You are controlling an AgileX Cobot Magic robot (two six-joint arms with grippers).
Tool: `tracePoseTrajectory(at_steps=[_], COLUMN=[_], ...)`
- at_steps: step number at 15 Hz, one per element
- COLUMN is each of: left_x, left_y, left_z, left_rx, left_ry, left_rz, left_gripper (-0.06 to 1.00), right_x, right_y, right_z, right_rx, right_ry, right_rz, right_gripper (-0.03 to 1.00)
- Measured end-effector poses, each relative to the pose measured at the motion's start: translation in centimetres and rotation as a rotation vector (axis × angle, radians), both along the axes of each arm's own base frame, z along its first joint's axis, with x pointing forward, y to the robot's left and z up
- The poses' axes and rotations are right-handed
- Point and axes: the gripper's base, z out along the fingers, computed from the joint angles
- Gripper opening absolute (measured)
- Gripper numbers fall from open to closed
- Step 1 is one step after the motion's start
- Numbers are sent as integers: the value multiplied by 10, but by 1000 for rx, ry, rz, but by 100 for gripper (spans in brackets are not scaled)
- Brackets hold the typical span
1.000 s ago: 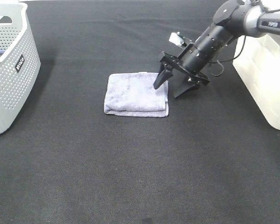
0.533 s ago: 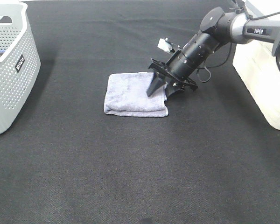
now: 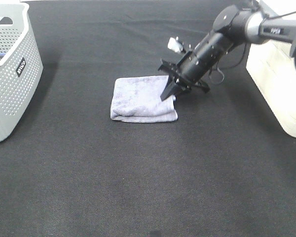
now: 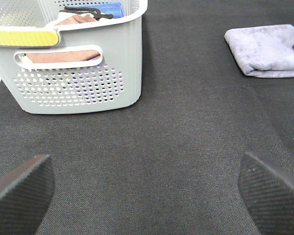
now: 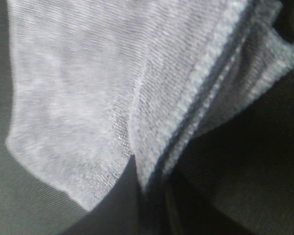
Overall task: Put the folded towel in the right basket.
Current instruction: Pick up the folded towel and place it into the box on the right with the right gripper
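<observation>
The folded towel (image 3: 138,98) lies on the black mat near the middle, pale lavender-grey and folded in layers. My right gripper (image 3: 168,94) reaches in from the right, and its fingers are closed on the towel's right edge. The right wrist view shows the towel's layered edge (image 5: 196,98) close up, pinched at the fingertips. The right basket (image 3: 281,89) is a plain white bin at the right edge, behind my right arm. My left gripper (image 4: 147,196) is open and empty over bare mat. The towel also shows in the left wrist view (image 4: 269,54), far from the left gripper.
A grey perforated basket (image 3: 10,74) with a handle hole and black label stands at the far left. In the left wrist view (image 4: 78,73) it holds cloths and a blue item. Black mat (image 3: 148,187) covers the table.
My right gripper was open beside the towel's right edge, moved onto that edge, and has now closed on it. The towel's right edge has bunched slightly.
</observation>
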Motion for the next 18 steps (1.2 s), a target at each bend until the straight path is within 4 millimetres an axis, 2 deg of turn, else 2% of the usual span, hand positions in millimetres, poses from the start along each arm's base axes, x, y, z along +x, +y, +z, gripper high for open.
tracePoseTrajectory(at_steps=[2,3,5,9,11,15,17,18], left_x=[0,0,0,0,0,0,0,0], left_y=[0,0,0,0,0,0,0,0], left_z=[0,0,0,0,0,0,0,0], left_rx=[0,0,0,0,0,0,0,0], left_ry=[0,0,0,0,0,0,0,0], left_rz=[0,0,0,0,0,0,0,0], left_gripper=[97,97,97,97,97,97,97,97], right_x=[-1,-3,-10,-33,-55,-82,-89,-89], right_y=[-1,-3,-6,-19,-36,-71,-100,-100], right_z=[35,66,106,189,238,293,310,310], right_rx=[1,-3,-10,-73,-189,-340,-357,-357], right_ry=[-70,-135,-207,-383,-489,-601,-629,-629], right_rz=[12,22,37,59,41,-63,-145,-145], right_gripper=[5,5,5,5,5,5,5,5])
